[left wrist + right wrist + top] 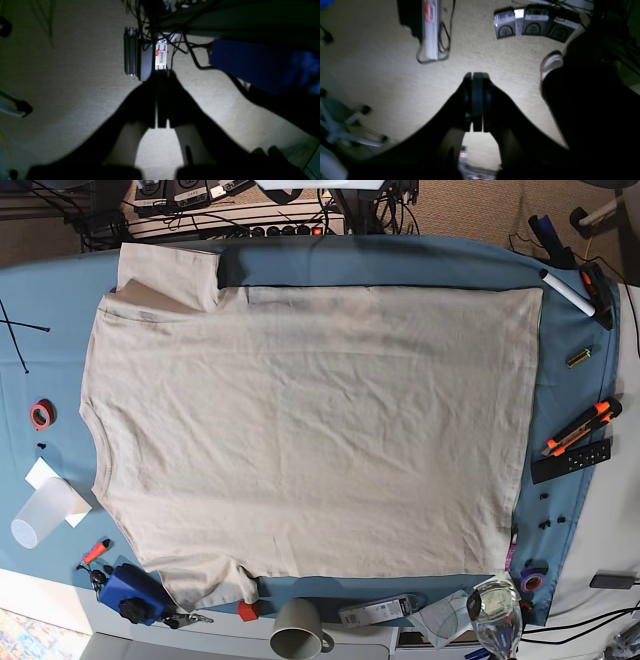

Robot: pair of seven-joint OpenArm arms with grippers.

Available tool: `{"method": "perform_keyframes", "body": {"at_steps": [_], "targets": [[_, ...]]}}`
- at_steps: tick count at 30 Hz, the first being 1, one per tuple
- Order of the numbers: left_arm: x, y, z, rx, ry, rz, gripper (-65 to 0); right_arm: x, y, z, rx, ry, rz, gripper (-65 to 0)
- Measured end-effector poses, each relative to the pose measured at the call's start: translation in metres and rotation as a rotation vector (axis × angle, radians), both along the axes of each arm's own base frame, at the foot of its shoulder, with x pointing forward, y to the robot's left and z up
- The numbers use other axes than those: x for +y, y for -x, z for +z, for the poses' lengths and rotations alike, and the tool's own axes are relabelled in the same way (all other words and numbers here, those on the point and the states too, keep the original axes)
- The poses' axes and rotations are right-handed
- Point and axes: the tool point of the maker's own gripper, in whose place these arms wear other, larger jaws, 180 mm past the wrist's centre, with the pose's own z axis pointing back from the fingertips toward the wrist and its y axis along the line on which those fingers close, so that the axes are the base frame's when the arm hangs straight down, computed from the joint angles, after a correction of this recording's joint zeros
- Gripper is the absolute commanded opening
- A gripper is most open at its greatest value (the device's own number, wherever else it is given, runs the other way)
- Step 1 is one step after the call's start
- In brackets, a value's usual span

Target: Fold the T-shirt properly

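Blue table cloth [575, 395] fills my base view, the T-shirt [310, 430] spread flat across its middle. Off the cloth, my left gripper [162, 125] and right gripper [477, 128] hang over carpet, both closed and empty-handed.

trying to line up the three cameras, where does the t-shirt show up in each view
Base: the T-shirt lies spread flat across the middle of the blue table cloth, collar to the picture's left, hem to the right.
Left wrist: not in it; carpet, cables and the shut left gripper.
Right wrist: not in it; carpet and the shut right gripper.
The blue table cloth is no shared landmark: none of it is clear in the left or right wrist view.
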Motion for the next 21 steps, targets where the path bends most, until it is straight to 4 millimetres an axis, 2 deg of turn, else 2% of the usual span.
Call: {"method": "perform_keyframes", "body": {"at_steps": [4, 8, 13, 17, 21], "targets": [[0.003, 0.000, 0.021, -0.005, -0.001, -0.033, -65.0, -0.005, -0.009, 0.022, -0.002, -0.022, -0.034, -65.0], [0.008, -0.007, 0.048, -0.045, -0.004, -0.060, -65.0, 0.002, -0.033, 0.049, -0.075, -0.100, -0.040, -65.0], [-0.001, -0.030, 0.089, -0.141, 0.011, -0.082, -65.0, 0.004, -0.059, 0.080, -0.142, -0.145, -0.025, -65.0], [-0.005, -0.042, 0.115, -0.129, -0.006, -0.138, -65.0, 0.006, -0.088, 0.105, -0.242, -0.174, -0.025, -65.0], [-0.016, -0.063, 0.145, -0.148, -0.002, -0.197, -65.0, 0.004, -0.108, 0.127, -0.318, -0.162, 0.002, -65.0]]}}
